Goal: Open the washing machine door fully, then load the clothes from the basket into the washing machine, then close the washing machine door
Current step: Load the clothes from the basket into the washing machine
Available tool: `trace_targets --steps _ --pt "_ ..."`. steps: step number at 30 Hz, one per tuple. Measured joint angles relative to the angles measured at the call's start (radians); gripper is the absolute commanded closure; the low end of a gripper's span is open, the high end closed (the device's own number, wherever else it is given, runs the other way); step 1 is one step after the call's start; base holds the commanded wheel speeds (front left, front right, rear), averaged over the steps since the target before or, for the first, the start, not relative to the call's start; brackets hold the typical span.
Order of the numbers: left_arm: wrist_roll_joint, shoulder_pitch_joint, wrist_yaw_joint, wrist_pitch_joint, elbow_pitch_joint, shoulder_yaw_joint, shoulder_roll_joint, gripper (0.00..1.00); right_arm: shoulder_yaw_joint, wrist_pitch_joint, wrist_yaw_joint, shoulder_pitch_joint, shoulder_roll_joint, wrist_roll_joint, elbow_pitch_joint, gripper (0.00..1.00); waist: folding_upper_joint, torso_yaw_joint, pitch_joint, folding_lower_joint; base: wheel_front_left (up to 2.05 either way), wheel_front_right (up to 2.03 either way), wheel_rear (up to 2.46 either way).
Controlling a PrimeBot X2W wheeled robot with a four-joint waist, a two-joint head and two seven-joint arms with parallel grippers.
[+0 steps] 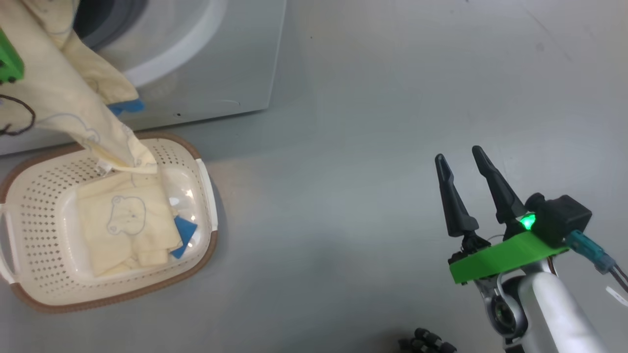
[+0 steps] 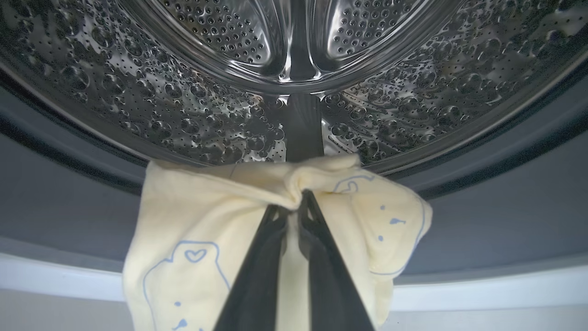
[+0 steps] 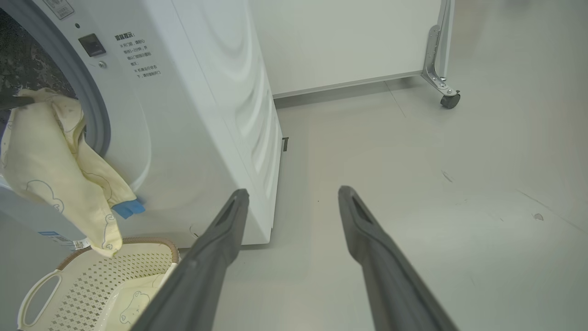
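Your left gripper [image 2: 298,202] pinches a cream-yellow quilted garment [image 2: 193,220] at the lip of the perforated steel drum [image 2: 183,115] — its tail hangs over the cream perforated basket [image 1: 44,211]; release early and it could slide out. Right gripper [image 1: 457,153] gapes, idle.

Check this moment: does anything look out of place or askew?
One thing: the cream bear garment, pinched in the shut left hand, is at the mouth of the drum, but most of it hangs outside down the washing machine front, its tail reaching the basket. Nothing looks spilled or damaged.
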Motion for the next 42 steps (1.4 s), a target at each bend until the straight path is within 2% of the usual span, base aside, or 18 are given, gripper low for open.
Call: trace_targets --steps 6,9,15,21,26,32,39,40,41,42 --pt "0.033 -0.096 -0.003 0.012 -0.002 -0.002 0.061 1.00 0.038 -0.008 0.000 -0.046 0.000 0.023 0.021 0.00 0.0000 -0.040 0.071 0.0000 0.00 0.00 0.00" --pt "0.053 -0.135 -0.003 -0.018 -0.004 -0.002 0.083 1.00 0.056 -0.009 0.000 -0.064 0.000 0.035 0.031 0.00 0.0000 -0.058 0.103 0.0000 0.00 0.00 0.00" --pt "0.083 -0.202 -0.003 -0.109 -0.001 -0.002 0.119 1.00 0.078 -0.013 0.000 -0.087 0.000 0.062 0.032 0.00 0.0000 -0.093 0.148 -0.0002 0.00 0.00 0.00" --pt "0.130 -0.309 0.024 -0.211 0.005 0.001 0.151 1.00 0.094 -0.013 0.000 -0.102 0.000 0.080 0.026 0.00 0.0000 -0.119 0.195 -0.0001 0.00 0.00 0.00" --pt "0.170 -0.384 0.026 -0.344 0.005 0.000 0.175 1.00 0.109 -0.013 0.000 -0.131 0.000 0.104 0.019 0.00 0.0000 -0.145 0.234 -0.0001 0.00 0.00 0.00" --pt "0.202 -0.431 0.032 -0.451 0.048 -0.007 0.187 1.00 0.113 -0.013 0.000 -0.136 0.000 0.113 0.021 0.00 0.0000 -0.161 0.255 -0.0001 0.00 0.00 0.00" --pt "0.179 -0.435 0.031 -0.380 0.176 -0.012 0.175 1.00 0.115 -0.013 0.000 -0.140 0.000 0.118 0.021 0.00 0.0000 -0.148 0.258 -0.0003 0.00 0.00 0.00" --pt "0.174 -0.435 0.031 -0.367 0.187 -0.012 0.170 0.87 0.115 -0.013 0.000 -0.140 0.000 0.118 0.021 0.00 0.0000 -0.145 0.258 -0.0002 0.00 0.00 0.00" --pt "0.168 -0.435 0.032 -0.350 0.198 -0.012 0.166 0.55 0.114 -0.013 0.000 -0.140 0.000 0.117 0.022 0.00 0.0000 -0.142 0.258 -0.0002 0.00 0.00 0.00" --pt "0.166 -0.435 0.032 -0.331 0.208 -0.014 0.162 0.00 0.114 -0.013 0.000 -0.140 0.000 0.117 0.022 0.00 0.0000 -0.139 0.258 -0.0003 0.00 0.00 0.00"
